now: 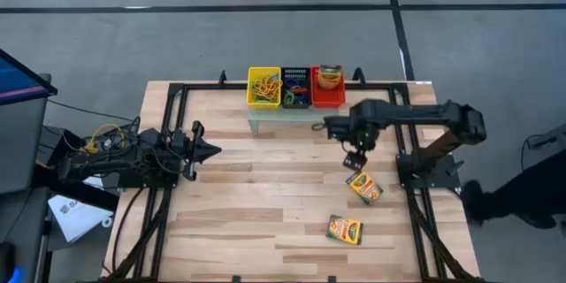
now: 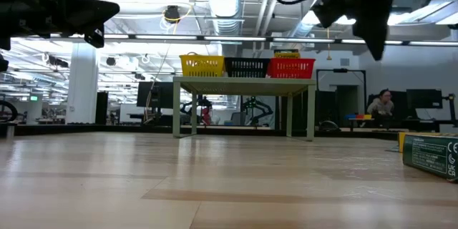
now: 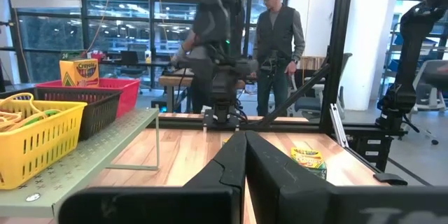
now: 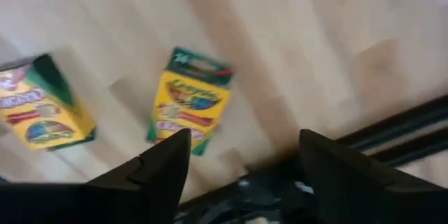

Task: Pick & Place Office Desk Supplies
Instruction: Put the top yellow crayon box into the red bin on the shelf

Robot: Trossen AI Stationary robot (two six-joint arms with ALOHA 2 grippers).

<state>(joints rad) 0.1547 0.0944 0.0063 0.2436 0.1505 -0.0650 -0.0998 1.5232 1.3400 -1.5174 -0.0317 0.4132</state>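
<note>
Pale wooden tabletop (image 1: 265,203), right gripper (image 1: 355,154) spread open, empty, above two flat yellow-and-green crayon boxes (image 1: 363,187), third upright in red mesh basket (image 1: 328,98), left gripper (image 1: 210,150) clenched shut, parked at the left.

Wooden table (image 1: 230,203) bears two crayon boxes (image 1: 363,187); small shelf (image 1: 265,119).

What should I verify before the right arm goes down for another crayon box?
1. Right gripper open and empty, above the table: ok.
2. Nearer crayon box lies flat on the table, free of other things: ok.
3. Second crayon box lies apart from the first: ok.
4. Red basket already holds one crayon box; room for another: cannot tell.
5. Left gripper shut, parked at the left side, away from the boxes: ok.
6. Fingers aligned with the box's edges: cannot tell.
</note>
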